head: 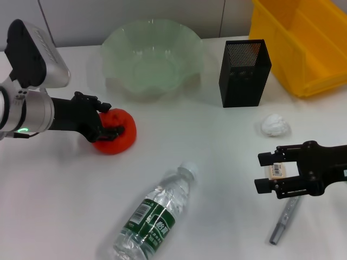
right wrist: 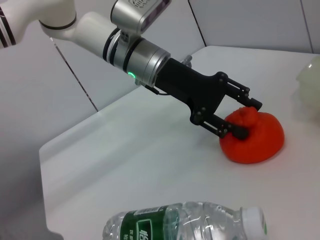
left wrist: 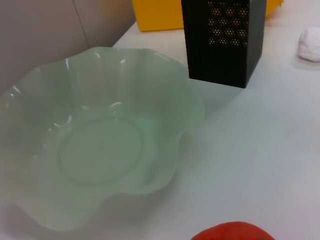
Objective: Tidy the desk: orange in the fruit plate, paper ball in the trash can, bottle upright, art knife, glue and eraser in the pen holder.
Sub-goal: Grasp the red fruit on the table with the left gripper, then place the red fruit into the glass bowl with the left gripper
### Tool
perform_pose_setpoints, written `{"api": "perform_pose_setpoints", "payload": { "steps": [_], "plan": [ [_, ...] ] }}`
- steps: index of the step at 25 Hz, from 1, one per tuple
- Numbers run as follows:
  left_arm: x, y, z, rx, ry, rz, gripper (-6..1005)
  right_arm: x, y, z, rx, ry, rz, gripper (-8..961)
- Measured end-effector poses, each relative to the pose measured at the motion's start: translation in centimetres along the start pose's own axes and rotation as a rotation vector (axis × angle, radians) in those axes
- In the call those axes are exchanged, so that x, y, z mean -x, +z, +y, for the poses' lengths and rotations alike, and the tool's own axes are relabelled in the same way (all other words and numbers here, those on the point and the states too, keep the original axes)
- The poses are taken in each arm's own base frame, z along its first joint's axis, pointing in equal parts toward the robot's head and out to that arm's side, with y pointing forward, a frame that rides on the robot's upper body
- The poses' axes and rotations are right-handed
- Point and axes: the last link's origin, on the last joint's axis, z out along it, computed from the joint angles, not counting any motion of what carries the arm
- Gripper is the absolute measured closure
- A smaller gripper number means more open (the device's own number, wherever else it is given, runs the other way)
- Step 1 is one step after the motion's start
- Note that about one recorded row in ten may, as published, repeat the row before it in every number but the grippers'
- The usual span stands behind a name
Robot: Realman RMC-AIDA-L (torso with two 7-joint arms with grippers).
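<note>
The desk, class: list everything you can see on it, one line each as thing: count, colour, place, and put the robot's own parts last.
orange: one, red-orange, left of centre, in front of the fruit plate.
fruit plate: one, pale green, back centre, empty.
pen holder: one, black mesh, right of the plate.
trash can: one, yellow, back right corner.
paper ball: one, white, in front of the pen holder.
bottle: one, clear with green label, lying at front centre.
eraser: one, beige, on the table under the right gripper.
art knife: one, grey, front right.
left gripper: black, closing around the orange.
right gripper: black, front right.
</note>
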Motion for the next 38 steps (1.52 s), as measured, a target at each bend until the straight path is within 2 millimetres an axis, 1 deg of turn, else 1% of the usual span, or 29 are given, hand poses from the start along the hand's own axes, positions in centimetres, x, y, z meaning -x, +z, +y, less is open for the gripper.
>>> {"api": "perform_pose_setpoints", "payload": {
  "steps": [4,7,10,14,16,22,24,26,28,29,32,33,35,38],
  "plan": [
    [-0.2,0.0,0.0,-0.002,-0.009,0.000,467,0.0,0.0,0.0,0.001,0.000,-0.005,191],
    [-0.8,-0.2,0.5,0.036,0.004,0.004,478,0.0,0.0,0.0,0.002,0.000,-0.006,191],
    [-0.9,-0.4,0.7,0.051,0.020,-0.008,488,0.2,0.1,0.0,0.004,-0.004,-0.008,192],
    [-0.8,-0.5,0.7,0.055,0.023,-0.042,503,0.4,0.2,0.0,0.004,-0.010,-0.009,191],
    [-1.0,-0.8,0.6,0.047,0.023,-0.039,510,0.4,0.2,-0.1,0.002,-0.008,-0.010,191],
    [-1.6,-1.3,0.3,0.024,0.012,-0.028,713,0.4,0.3,-0.1,0.001,-0.008,-0.011,191],
    [-1.9,-1.7,0.2,0.012,0.016,-0.022,800,0.4,0.3,0.0,0.001,-0.007,-0.011,191],
    [-2.1,-1.9,0.1,0.004,0.018,-0.017,814,0.3,0.3,0.0,0.001,-0.005,-0.011,191],
    [-3.7,-3.2,-0.1,-0.013,0.038,0.014,827,0.2,0.2,0.0,0.000,-0.003,-0.011,191],
    [-3.7,-3.2,-0.1,-0.013,0.038,0.014,834,0.2,0.2,0.0,0.000,-0.003,-0.011,191],
    [-5.0,-4.1,-0.5,-0.041,0.059,0.036,857,0.2,0.2,0.0,0.001,-0.002,-0.011,191],
    [-6.0,-4.7,-0.8,-0.068,0.085,0.055,864,0.2,0.3,0.0,0.003,-0.001,-0.010,191],
    [-6.4,-4.9,-0.9,-0.077,0.091,0.063,880,0.1,0.3,0.1,0.004,0.000,-0.009,191],
    [-8.0,-5.3,-1.6,-0.127,0.107,0.104,891,0.0,0.4,0.2,0.008,0.002,-0.009,192]
  ]
}}
